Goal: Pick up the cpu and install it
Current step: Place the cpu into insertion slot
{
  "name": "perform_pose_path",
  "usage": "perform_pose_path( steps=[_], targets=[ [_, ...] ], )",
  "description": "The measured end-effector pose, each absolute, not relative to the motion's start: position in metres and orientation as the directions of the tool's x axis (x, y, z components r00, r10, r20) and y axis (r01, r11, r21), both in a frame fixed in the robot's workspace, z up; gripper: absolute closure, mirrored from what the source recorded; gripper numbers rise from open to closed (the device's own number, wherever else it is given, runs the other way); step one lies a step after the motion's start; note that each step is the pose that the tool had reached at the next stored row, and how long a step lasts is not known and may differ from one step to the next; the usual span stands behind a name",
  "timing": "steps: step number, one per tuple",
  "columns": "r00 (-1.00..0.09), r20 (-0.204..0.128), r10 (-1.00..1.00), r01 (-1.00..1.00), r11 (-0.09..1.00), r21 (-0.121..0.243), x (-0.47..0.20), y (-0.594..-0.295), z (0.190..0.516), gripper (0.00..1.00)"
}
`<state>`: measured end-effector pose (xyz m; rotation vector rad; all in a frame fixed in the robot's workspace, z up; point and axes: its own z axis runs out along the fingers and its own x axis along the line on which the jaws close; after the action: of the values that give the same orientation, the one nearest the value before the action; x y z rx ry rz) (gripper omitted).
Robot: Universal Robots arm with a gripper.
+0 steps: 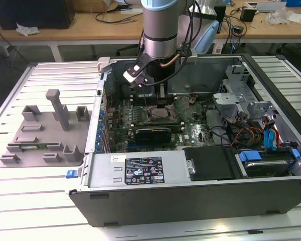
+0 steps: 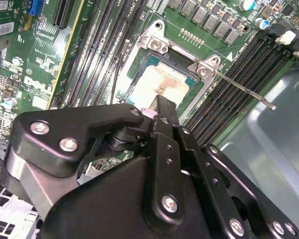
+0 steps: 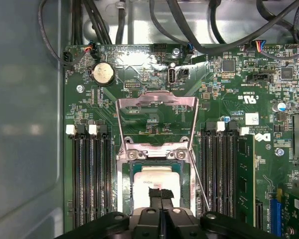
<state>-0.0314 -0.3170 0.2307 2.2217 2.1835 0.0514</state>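
Observation:
The cpu (image 3: 154, 176) lies flat in the motherboard socket, its silver top showing; the second wrist view shows the cpu (image 2: 157, 83) the same way. The socket frame (image 3: 157, 100) stands swung open beyond it, and its thin metal lever (image 2: 244, 89) sticks out to the side. My gripper (image 3: 160, 193) is directly over the cpu with its two black fingers pressed together, their tips at or just above the silver top. In the exterior view the gripper (image 1: 158, 103) reaches down into the open computer case above the socket (image 1: 159, 116).
Black memory slots (image 3: 89, 179) flank the socket, and a green memory stick (image 3: 245, 174) sits in one. A coin battery (image 3: 102, 73) and cables lie beyond the frame. The grey fixture tray (image 1: 45, 130) sits at the exterior view's left; the power supply (image 1: 140, 169) and drive cables (image 1: 251, 135) crowd the case.

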Motion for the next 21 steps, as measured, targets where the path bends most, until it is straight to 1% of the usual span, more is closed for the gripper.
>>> perform_pose_path(
  steps=[21],
  targets=[
    [0.017,-0.001,1.0,0.999,-0.017,0.042,-0.0314,-0.317,0.2293,0.89]
  ],
)
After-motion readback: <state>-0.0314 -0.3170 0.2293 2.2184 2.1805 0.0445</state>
